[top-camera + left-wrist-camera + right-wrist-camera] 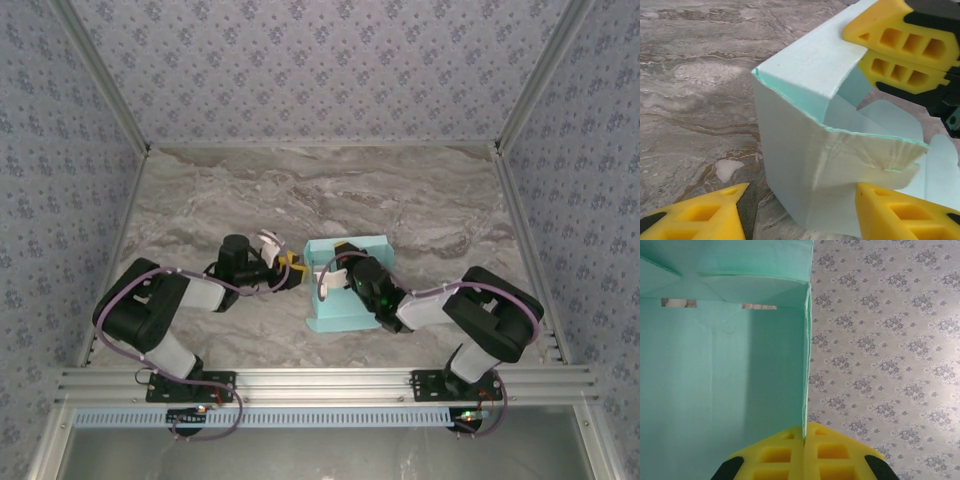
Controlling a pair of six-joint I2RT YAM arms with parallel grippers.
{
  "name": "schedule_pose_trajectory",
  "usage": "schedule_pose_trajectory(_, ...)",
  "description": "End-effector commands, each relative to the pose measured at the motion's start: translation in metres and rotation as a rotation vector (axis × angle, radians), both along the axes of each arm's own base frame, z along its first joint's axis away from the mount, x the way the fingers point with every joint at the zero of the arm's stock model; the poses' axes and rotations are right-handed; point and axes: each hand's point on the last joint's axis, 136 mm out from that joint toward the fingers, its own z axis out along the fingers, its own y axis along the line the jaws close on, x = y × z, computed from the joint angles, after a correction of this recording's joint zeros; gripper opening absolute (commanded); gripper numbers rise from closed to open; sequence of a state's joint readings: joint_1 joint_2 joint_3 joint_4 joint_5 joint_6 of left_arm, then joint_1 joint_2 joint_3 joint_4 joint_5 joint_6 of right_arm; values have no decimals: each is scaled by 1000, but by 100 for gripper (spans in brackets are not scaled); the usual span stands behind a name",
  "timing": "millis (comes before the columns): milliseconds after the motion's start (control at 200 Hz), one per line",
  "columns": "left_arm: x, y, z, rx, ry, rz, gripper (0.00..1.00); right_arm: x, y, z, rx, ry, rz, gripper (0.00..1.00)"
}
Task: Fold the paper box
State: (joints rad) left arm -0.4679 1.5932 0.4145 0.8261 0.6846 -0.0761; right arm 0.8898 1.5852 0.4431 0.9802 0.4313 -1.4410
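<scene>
I see the marbled bench (300, 190) carrying the paper box (330, 312) near its middle, half-folded, with walls raised and one flap creased inward. My right tool (804, 440) is pinched tight on the thin edge of an upright wall. My left tool (800, 212) stands wide, fingers either side of the box's corner.

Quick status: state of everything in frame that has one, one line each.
paper box: partly folded, walls raised, not closed up.
left hand: open, fingers either side of a box corner, not gripping.
right hand: shut, pinching the edge of a box wall.
</scene>
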Motion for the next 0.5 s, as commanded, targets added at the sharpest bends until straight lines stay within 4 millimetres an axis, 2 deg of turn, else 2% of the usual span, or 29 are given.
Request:
schedule_pose_trajectory(0, -11, -15, 13, -35, -56, -108, 55, 1, -4, -2, 36, 13, -22, 0)
schedule_pose_trajectory(175, -14, -20, 8, -2, -55, -140, 55, 3, -2, -2, 39, 14, -22, 0)
schedule_pose_trajectory(315, 6, -19, -6, 51, -19, -73, 51, 1, -1, -2, 42, 15, -20, 0)
schedule_pose_trajectory(495, 26, -17, 2, 41, -46, -15, 45, -2, -2, -6, 33, 24, -24, 0)
